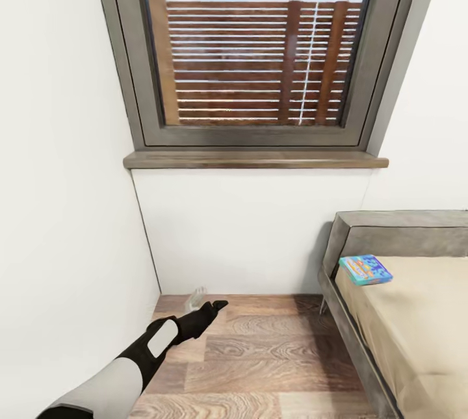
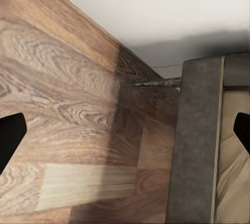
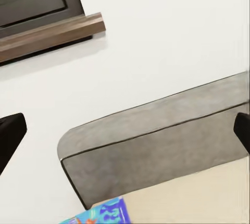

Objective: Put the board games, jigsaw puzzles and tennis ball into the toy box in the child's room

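1. Blue, flat board game box with bright orange lettering (image 1: 365,269) lying on the tan mattress of the grey upholstered bed (image 1: 396,234), close to the headboard and just inside the bed's near edge.
2. Black-and-grey left arm reaching out low over the brown wood-plank floor (image 1: 273,354), black left gripper (image 1: 209,308) at its end aimed toward the headboard end of the bed.
3. Well apart from that gripper: board game box up on the mattress off to the right, gripper down near the floor by the white wall (image 1: 71,178).
4. From the left wrist camera, left gripper (image 2: 125,135) spread wide, one dark fingertip at each side of the picture, floor planks and the grey bed frame between them, nothing held.
5. From the right wrist camera, right gripper (image 3: 125,133) likewise spread wide, dark tips at both edges, looking at the grey headboard and white wall.
6. Same camera catching a corner of the blue box (image 3: 101,212) on the mattress, beyond the tips, not between them.
7. Grey-framed window (image 1: 257,49) above a dark wooden sill (image 1: 255,160), brown slatted fence outside.
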`<state>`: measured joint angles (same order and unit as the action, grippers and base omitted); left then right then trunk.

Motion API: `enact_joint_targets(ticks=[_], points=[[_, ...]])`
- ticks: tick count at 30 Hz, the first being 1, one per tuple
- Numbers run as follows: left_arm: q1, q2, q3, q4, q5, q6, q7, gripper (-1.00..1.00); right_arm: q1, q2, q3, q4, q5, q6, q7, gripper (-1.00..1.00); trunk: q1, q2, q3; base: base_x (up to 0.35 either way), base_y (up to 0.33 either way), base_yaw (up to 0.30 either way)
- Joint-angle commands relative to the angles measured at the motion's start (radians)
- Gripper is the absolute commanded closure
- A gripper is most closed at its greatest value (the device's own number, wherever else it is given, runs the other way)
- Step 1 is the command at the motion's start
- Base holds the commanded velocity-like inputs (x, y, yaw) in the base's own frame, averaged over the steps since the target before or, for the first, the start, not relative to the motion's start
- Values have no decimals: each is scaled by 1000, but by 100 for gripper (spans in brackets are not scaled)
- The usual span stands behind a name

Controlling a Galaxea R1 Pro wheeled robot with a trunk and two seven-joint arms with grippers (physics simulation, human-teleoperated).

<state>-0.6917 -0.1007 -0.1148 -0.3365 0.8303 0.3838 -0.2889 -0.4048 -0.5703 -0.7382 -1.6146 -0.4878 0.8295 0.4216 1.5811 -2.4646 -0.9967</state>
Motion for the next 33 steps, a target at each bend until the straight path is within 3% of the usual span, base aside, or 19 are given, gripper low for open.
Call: enact_joint_targets(ticks=[1,8,24,33], points=[[0,0,-4,-1,5,3,-1,-100,-2,0,-1,-1,1,7,5,-100,0,0,-1,0,273,-285],[0,-7,-5,-1,4,-11,-1,-100,-1,0,0,-1,1,8,7,-100,0,0,-1,16,198,-292],[0,-9,-4,-1,6,-22,-1,-100,0,0,0,-1,2,8,7,-100,0,0,-1,3,15,-297],[0,-10,-6,-1,4,-21,-2,-100,-1,0,0,-1,2,8,7,-100,0,0,-1,250,0,-297]])
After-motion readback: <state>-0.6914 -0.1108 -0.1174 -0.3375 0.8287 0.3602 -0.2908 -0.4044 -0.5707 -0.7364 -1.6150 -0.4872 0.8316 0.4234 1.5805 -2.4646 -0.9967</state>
